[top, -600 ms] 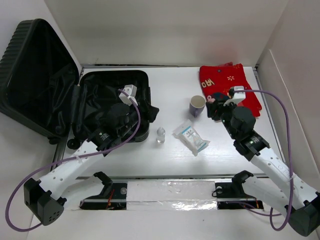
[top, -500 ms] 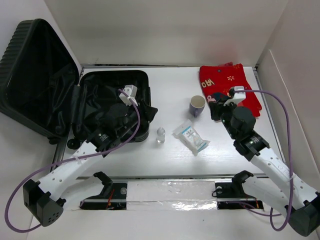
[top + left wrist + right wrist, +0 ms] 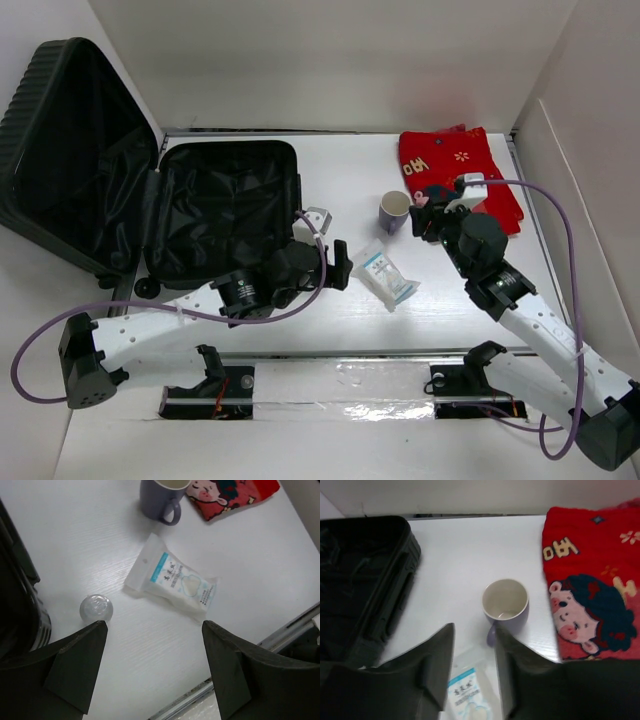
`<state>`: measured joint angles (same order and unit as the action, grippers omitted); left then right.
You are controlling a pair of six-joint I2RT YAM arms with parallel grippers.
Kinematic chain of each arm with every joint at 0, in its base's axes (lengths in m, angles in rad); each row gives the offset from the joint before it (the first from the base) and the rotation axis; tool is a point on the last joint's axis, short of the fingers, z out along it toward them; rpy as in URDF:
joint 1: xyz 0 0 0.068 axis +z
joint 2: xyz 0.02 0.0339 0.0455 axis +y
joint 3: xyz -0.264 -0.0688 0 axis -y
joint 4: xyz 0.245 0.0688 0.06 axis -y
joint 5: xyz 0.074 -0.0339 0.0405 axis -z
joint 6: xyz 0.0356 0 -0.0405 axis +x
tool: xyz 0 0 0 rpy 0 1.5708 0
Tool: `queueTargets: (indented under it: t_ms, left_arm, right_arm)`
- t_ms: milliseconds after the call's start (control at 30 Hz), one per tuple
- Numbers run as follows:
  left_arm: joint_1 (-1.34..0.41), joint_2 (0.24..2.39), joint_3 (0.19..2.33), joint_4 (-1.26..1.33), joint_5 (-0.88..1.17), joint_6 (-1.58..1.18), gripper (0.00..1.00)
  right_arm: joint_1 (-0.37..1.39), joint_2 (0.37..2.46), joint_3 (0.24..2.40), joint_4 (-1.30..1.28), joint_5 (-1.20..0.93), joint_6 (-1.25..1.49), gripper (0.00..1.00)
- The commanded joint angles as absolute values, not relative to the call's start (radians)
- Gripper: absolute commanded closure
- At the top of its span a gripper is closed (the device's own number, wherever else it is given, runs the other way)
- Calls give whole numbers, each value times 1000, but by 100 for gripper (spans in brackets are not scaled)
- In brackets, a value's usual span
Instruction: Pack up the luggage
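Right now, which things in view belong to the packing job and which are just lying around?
Job, probably:
- luggage, open
- purple mug
- white sachet pack
- small clear bottle
- red cartoon-print cloth

Just there:
- purple cable
- shiny strip along the near edge

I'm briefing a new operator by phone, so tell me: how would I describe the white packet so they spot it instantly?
Start at the open black luggage on the left of the table and look right, toward the red cloth. Between them, just on the near side of the purple mug, lies the packet: the only flat, white plastic pouch, with a teal label.
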<state>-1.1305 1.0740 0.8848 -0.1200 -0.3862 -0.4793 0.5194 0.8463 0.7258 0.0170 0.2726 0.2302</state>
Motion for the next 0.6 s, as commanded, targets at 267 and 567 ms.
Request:
queueTargets:
  t_ms: [267, 567]
  left_arm:
    - [-1124, 1127, 827, -224, -523, -554, 24]
    - [-1051, 1278, 831, -94, -495, -476, 30]
  right_arm:
    - [529, 867, 730, 60, 226, 206, 32]
    - [529, 871, 729, 67, 195, 201, 39]
